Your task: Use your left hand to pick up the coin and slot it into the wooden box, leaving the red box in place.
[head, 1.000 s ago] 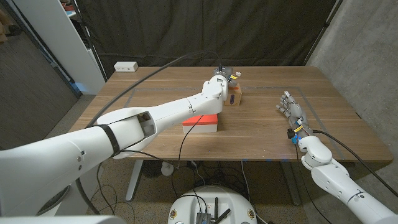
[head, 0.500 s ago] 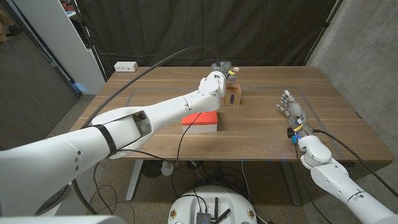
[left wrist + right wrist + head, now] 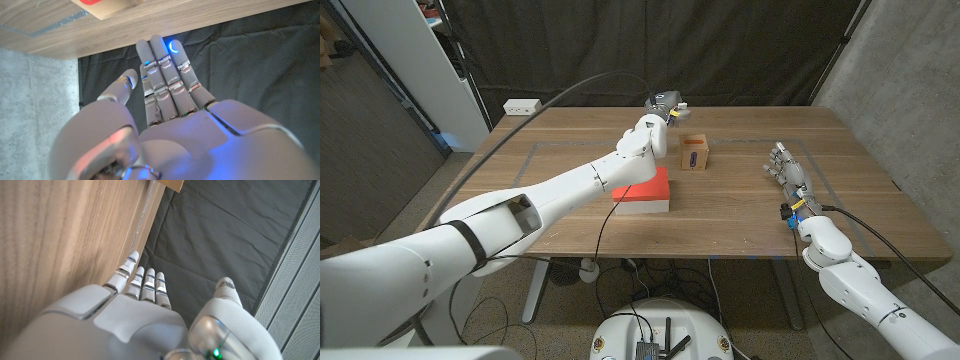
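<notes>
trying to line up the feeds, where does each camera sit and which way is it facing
Head view: fixed on the robot's head, looking down over the table; left hand beyond the wooden box and red box, right hand waiting.
Left wrist view: along the left hand's palm toward the dark curtain; table edge showing.
Right wrist view: along the right hand's palm, beside the table.
Shared: all show the table; left wrist and head views both show the wooden box.

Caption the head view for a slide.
Left hand raised behind the wooden box; red box nearer; right hand waits.
</notes>
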### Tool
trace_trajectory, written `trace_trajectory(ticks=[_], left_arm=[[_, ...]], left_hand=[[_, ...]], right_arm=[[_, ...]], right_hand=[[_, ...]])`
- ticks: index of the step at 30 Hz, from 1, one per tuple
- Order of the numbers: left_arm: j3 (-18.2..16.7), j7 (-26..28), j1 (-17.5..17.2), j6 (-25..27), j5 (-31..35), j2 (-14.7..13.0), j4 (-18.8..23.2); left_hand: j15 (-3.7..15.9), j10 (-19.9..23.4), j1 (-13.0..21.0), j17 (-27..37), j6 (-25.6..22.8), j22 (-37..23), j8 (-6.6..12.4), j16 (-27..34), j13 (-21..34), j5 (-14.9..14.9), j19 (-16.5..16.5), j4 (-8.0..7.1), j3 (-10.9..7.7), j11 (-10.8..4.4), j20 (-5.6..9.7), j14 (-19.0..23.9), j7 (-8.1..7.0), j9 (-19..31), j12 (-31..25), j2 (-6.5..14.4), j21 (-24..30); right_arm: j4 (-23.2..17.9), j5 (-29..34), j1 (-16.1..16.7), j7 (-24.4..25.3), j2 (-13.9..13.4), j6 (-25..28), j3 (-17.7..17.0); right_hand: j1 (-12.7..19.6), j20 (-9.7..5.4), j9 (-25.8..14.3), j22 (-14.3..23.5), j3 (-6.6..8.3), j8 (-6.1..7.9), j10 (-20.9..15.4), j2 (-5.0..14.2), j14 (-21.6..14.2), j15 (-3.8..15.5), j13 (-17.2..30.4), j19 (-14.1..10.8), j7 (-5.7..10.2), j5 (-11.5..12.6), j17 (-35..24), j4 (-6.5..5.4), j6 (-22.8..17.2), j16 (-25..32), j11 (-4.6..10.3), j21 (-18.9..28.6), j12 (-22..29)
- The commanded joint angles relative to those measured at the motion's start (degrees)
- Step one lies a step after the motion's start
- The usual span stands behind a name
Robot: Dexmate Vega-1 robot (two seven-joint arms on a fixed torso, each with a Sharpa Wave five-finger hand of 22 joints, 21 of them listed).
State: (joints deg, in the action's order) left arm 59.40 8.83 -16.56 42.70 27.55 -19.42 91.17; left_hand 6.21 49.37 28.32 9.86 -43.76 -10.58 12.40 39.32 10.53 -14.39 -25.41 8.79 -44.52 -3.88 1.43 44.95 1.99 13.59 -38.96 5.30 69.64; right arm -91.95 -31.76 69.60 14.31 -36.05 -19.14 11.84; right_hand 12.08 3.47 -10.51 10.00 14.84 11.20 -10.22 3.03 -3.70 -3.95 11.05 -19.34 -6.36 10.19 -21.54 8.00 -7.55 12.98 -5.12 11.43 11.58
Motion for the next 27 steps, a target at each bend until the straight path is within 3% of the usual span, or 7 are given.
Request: trace_trajectory(ticks=[1, 5, 13, 20, 27], left_arm=[[-10.64, 8.02, -11.14, -8.46, -5.94, -6.25, 8.93], [-14.17, 8.58, -14.51, -13.45, -9.55, -8.53, 10.7], [-19.54, 9.43, -19.93, -22.43, -14.64, -12.36, 13.04], [-24.84, 10.15, -25.51, -32.0, -20.37, -15.36, 13.08], [-30.22, 8.62, -31.16, -40.69, -28.64, -17.37, 12.09]], left_hand=[[-1.05, -10.81, -2.22, 0.27, 3.64, 0.62, -0.85, -6.6, 0.41, 0.35, 5.18, 0.78, -1.36, 0.04, -1.99, -8.83, -0.34, -0.08, 6.46, -0.44, -2.68], [-1.38, -14.86, -3.07, 0.27, 5.56, 0.89, -1.13, -8.95, 0.45, 0.52, 8.79, 1.19, -1.56, 0.83, -2.57, -11.6, -0.08, -0.28, 9.34, -1.45, -4.83], [-2.27, -20.06, -3.98, 0.36, 9.62, 1.2, -1.78, -12.92, 0.41, 1.26, 14.65, 1.58, -0.36, 2.71, -1.01, -17.71, 0.79, -0.92, 13.51, -4.16, -9.22], [-2.99, -25.58, -4.69, 0.55, 15.18, 1.24, -2.2, -16.01, 0.4, 2.18, 19.48, 1.21, 2.48, 3.56, -0.41, -23.42, 1.27, -1.8, 17.69, -5.89, -13.69], [-4.2, -31.94, -7.9, 0.59, 21.54, 1.2, -2.4, -19.88, 0.41, 3.17, 22.92, 0.26, 6.55, 5.01, 0.3, -29.57, 0.8, -2.54, 22.28, -7.41, -18.61]], right_arm=[[-1.68, 1.35, -0.01, 1.06, -0.08, 0.88, 0.41], [-1.91, 2.14, -0.41, 1.33, 0.16, 0.83, 0.82], [-2.29, 3.52, -1.13, 1.83, 0.73, 0.46, 1.52], [-2.3, 4.93, -1.8, 1.59, 1.14, -0.66, 2.23], [-3.02, 6.43, -2.44, 1.57, 1.07, -0.02, 3.28]], right_hand=[[0.23, -0.31, -0.17, 0.12, -0.02, 0.13, -0.36, 0.36, -0.32, 0.07, 0.13, -0.7, 0.02, -0.13, -0.09, 0.12, -0.62, 0.34, -0.12, 0.14, -0.05], [0.23, -0.39, -0.17, 0.12, -0.02, 0.11, -0.35, 0.35, -0.34, 0.15, 0.13, -0.77, 0.01, -0.14, -0.09, 0.12, -0.6, 0.35, -0.12, 0.15, -0.06], [0.22, -0.4, -0.17, 0.11, -0.04, 0.1, -0.58, 0.32, -0.53, 0.36, 0.12, -0.89, -0.01, -0.15, -0.09, 0.13, -0.61, 0.42, -0.09, 0.16, 0.01], [0.22, -0.53, -0.17, 0.1, -0.06, 0.09, -0.75, 0.29, -0.77, 0.41, 0.12, -1.16, -0.03, -0.15, -0.09, 0.13, -0.59, 0.5, 0.02, 0.25, 0.05], [0.22, -0.57, -0.17, 0.1, -0.08, 0.09, -1.18, 0.24, -1.12, 0.61, 0.11, -1.62, -0.04, -0.16, -0.09, 0.15, -0.62, 0.62, 0.06, 0.38, 0.19]])
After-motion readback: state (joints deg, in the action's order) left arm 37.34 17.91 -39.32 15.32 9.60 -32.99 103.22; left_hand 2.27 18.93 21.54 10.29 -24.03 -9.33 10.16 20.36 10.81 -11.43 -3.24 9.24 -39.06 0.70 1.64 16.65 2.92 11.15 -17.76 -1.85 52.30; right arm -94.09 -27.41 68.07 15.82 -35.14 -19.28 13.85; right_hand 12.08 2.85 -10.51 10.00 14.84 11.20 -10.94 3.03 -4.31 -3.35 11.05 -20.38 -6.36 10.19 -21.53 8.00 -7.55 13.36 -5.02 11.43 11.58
